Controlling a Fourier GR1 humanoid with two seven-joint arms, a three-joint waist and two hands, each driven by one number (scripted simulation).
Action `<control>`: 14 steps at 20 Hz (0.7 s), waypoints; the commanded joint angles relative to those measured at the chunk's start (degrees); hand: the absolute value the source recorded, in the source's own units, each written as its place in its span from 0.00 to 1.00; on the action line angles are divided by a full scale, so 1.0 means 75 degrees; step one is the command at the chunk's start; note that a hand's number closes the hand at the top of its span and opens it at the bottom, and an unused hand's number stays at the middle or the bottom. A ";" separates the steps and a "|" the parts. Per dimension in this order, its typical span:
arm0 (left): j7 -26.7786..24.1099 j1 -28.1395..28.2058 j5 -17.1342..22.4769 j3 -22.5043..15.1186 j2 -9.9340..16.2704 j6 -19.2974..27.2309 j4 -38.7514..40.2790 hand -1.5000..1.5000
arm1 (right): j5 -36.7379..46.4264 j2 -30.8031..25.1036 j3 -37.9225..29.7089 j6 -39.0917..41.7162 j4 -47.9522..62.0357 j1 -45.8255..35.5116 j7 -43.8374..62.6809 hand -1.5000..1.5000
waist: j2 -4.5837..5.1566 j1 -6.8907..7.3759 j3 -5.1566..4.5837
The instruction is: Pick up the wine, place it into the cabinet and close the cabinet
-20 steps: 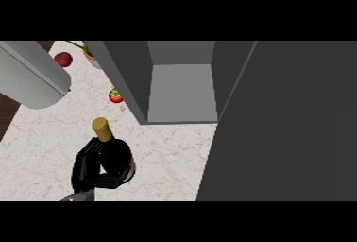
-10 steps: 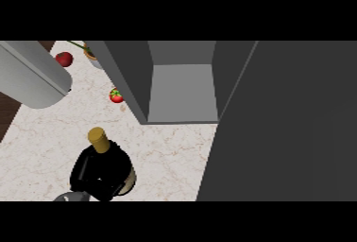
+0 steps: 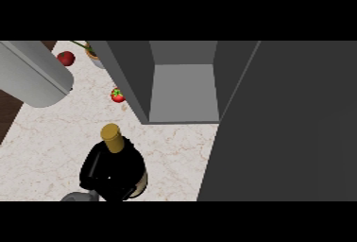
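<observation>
The wine bottle (image 3: 115, 163) is black with a gold cap and stands over the marble counter (image 3: 49, 142), left of the open cabinet. My left hand (image 3: 93, 182) is curled round the bottle's lower body, black on black and hard to separate from it. Its grey wrist shows at the lower edge. The grey cabinet (image 3: 182, 90) stands open just beyond and to the right of the bottle, with its shelf bare. Its open door (image 3: 293, 123) fills the right side of the view. My right hand does not show.
A thick grey cylinder (image 3: 31, 73) crosses the upper left corner. One tomato (image 3: 118, 96) lies by the cabinet's left wall, and another red fruit (image 3: 65, 57) lies farther back. A potted plant (image 3: 94, 54) stands at the back edge.
The bottle, held in my left hand, has shifted a little to the right, toward the cabinet opening, and stands more upright. The cabinet and its door have not moved.
</observation>
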 commanded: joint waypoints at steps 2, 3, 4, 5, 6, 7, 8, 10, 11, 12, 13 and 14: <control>0.0579 0.0339 -0.0293 -0.0520 -0.0476 0.0572 -0.0940 1.00 | 0.0364 -0.0374 -0.0107 -0.0021 -0.1727 0.0467 0.0410 0.00 | -0.0004 -0.0007 0.0001; 0.1096 0.0214 -0.0078 -0.0448 -0.0387 0.0513 -0.1345 1.00 | 0.0604 -0.0125 0.0043 -0.0127 -0.1425 0.0197 0.0714 0.00 | 0.0005 0.0030 -0.0005; 0.0797 0.0272 -0.0419 -0.0702 -0.0699 0.0773 -0.1153 1.00 | 0.0404 -0.0469 -0.0114 0.0025 -0.1667 0.0520 0.0603 0.00 | 0.0008 -0.0009 -0.0002; 0.1198 0.0272 -0.0167 -0.0486 -0.0429 0.0700 -0.1723 1.00 | 0.0537 -0.0398 0.0277 -0.0010 -0.1460 0.0882 -0.0021 0.00 | 0.0000 -0.0002 0.0004; 0.1199 -0.0003 -0.0518 -0.0696 -0.0759 0.1080 -0.1451 1.00 | 0.0194 -0.0492 -0.0271 0.0072 -0.1547 0.0567 0.0203 0.00 | 0.0015 -0.0010 0.0001; 0.1225 0.0205 -0.0660 -0.0817 -0.0875 0.1330 -0.1781 1.00 | 0.0467 -0.0283 -0.0023 -0.0036 -0.1411 0.0321 0.0545 0.00 | 0.0010 0.0023 -0.0005; 0.1033 0.0007 -0.0519 -0.0569 -0.0825 0.1156 -0.1245 1.00 | 0.0443 -0.0637 0.0030 -0.0010 -0.1917 0.0913 0.0162 0.00 | 0.0004 -0.0076 -0.0002; 0.1380 0.0071 -0.0910 -0.0717 -0.0931 0.1827 -0.1935 1.00 | 0.0728 -0.0572 0.0423 -0.0192 -0.1827 0.0933 0.0179 0.00 | -0.0030 -0.0081 -0.0005; 0.1486 -0.0464 -0.0787 -0.0782 -0.0938 0.1962 -0.1611 1.00 | 0.0272 -0.0234 -0.0131 -0.0084 -0.1196 0.0268 0.0280 0.00 | 0.0030 0.0008 -0.0006; 0.0906 -0.0091 -0.0749 -0.0958 -0.0941 0.2165 -0.1441 1.00 | 0.0571 -0.0421 0.0213 -0.0121 -0.1618 0.0493 0.0335 0.00 | 0.0011 -0.0041 -0.0011; 0.1746 -0.0620 -0.0734 -0.0594 -0.0943 0.2379 -0.1785 1.00 | 0.0487 -0.0437 0.0241 -0.0098 -0.1153 0.0893 -0.0367 0.00 | 0.0017 -0.0034 0.0001; 0.1536 -0.0593 -0.0935 -0.0534 -0.0944 0.2249 -0.1707 1.00 | 0.0292 -0.0798 0.0105 -0.0004 -0.1901 0.0984 -0.0081 0.00 | 0.0001 -0.0086 -0.0001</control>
